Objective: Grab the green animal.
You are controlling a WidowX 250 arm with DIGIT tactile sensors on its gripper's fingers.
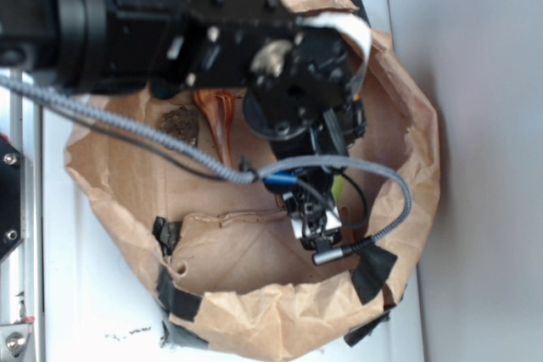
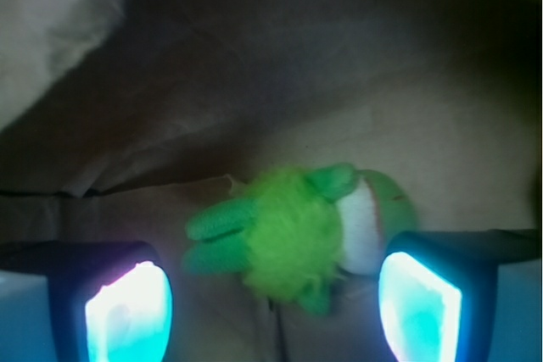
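From my wrist view, the tool (image 2: 273, 298) is spread wide, its two fingers (image 2: 127, 307) glowing blue-white at the lower corners. The green animal (image 2: 293, 231) lies on the brown paper between and just ahead of them, nearer the right finger, with its white-marked head toward that side. I can't tell whether it touches. In the outside view, the tool (image 1: 318, 226) reaches down inside the paper bag (image 1: 254, 294) on the white tabletop (image 1: 93, 294).

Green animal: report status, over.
Gripper open, down inside the paper bag. Green animal lies between the fingers, not yet gripped. Nothing in the way.
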